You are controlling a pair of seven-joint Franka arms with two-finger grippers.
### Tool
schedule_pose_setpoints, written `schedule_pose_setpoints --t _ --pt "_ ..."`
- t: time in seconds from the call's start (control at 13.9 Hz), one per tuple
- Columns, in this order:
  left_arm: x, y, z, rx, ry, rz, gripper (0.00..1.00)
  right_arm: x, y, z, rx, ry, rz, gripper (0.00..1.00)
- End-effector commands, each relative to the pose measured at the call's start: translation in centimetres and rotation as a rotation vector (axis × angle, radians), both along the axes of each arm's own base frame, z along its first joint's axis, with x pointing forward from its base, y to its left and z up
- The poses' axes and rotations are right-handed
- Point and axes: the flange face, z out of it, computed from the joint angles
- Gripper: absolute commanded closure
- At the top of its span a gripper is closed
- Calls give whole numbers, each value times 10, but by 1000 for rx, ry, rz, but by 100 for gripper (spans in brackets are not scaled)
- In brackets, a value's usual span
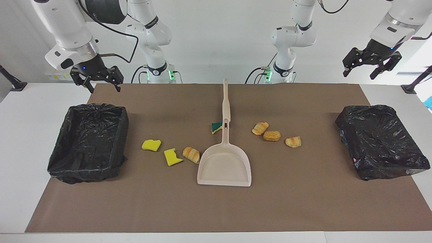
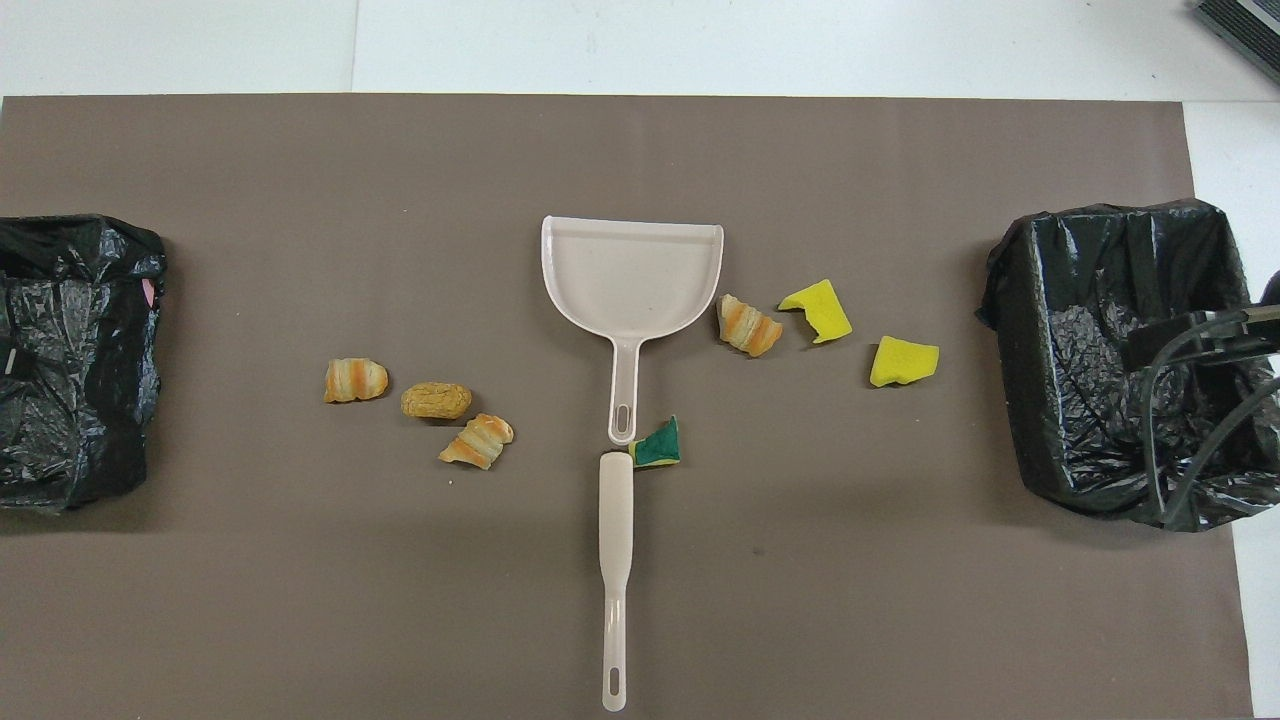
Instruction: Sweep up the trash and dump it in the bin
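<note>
The trash point(image 1: 190, 154) is lying scattered mid-frame on the brown mat point(image 1: 216, 209) of the tabletop: pastries and sponge chunks flanking the dustpan point(image 1: 224, 165), whose long axis is running vertically in frame. No legible writing. Left tool point(image 1: 371, 67), upper right, and right tool point(image 1: 96, 79), upper left, are hanging open, gripping nothing.

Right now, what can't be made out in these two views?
Brush: bristles show in neither view, only a slim beige stick.
Bin at the left arm's end: cut by the overhead view's edge; crumpled bag hides its inside in the facing view.
Green sponge: partly covered by the dustpan handle, facing view.
Left claw: outside the overhead view.
</note>
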Motion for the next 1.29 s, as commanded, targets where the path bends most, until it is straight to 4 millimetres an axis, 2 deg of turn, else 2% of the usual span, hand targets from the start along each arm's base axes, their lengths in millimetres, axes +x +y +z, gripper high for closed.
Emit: schedule_pose_setpoints --t 0.0,1.22 --pt "-3 5 -2 13 -18 15 0 -9 1 -1 -14 12 -15 0" --pt "-10 5 -5 12 9 18 0 -9 2 -2 -7 10 -16 0"
